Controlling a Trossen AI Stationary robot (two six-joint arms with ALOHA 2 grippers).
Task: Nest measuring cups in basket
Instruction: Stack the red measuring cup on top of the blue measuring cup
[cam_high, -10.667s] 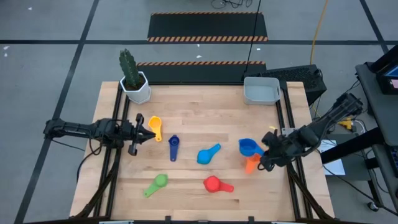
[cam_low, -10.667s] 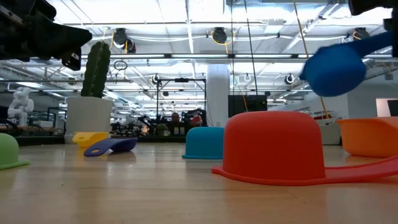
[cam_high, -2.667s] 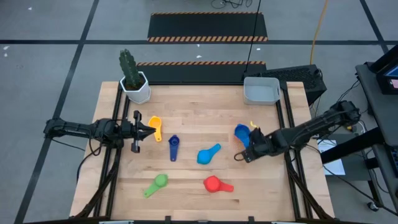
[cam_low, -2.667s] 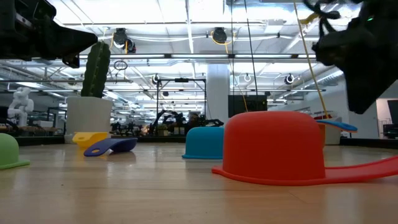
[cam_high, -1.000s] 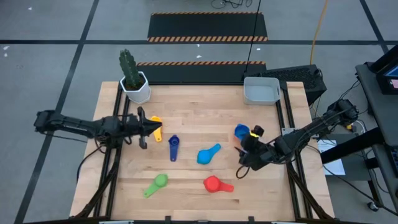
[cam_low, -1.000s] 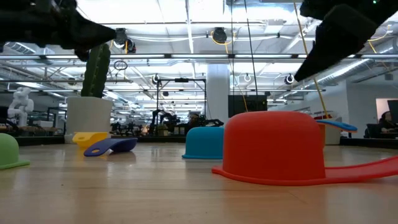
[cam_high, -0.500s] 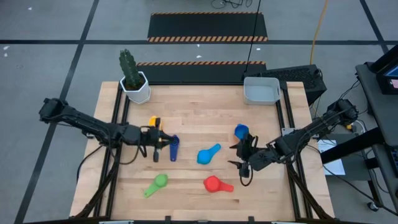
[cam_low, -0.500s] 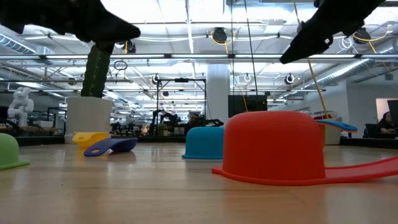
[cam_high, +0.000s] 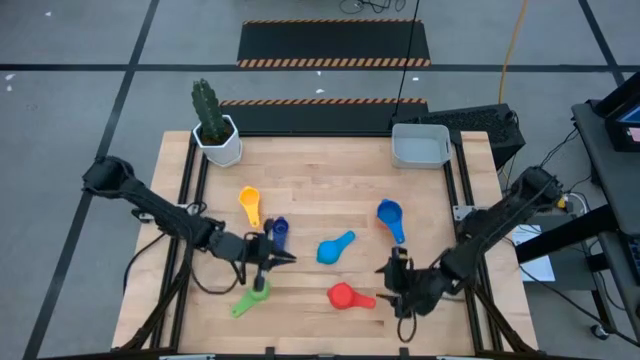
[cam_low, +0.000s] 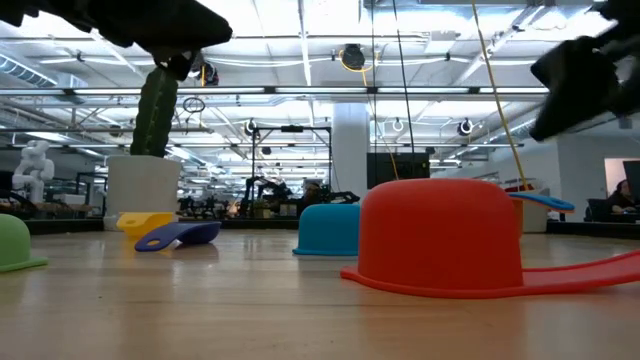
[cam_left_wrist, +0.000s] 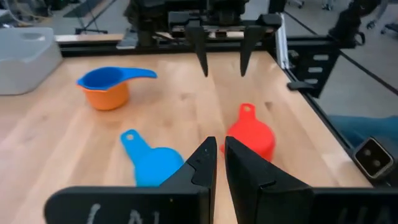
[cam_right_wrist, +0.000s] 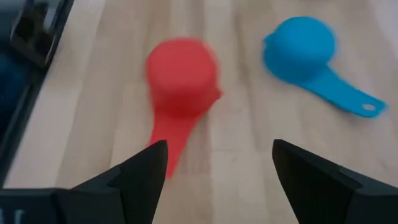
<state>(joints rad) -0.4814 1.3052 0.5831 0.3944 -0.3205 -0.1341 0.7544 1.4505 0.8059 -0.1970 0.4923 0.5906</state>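
Beside the red cup (cam_high: 342, 294), the right pincer (cam_high: 396, 283) has arrived spread wide, while the left pincer (cam_high: 275, 257), clenched empty, has advanced mid-table.

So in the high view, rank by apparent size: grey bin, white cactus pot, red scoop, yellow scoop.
1. Light grey rectangular plastic bin
2. White hexagonal cactus pot
3. Red plastic scoop
4. Yellow plastic scoop

The left arm reaches from the frame's left edge toward lower centre, its left gripper (cam_high: 280, 257) with fingers nearly together. The right arm bends from the right edge to the lower centre-right; the right gripper (cam_high: 385, 283) stands spread wide.
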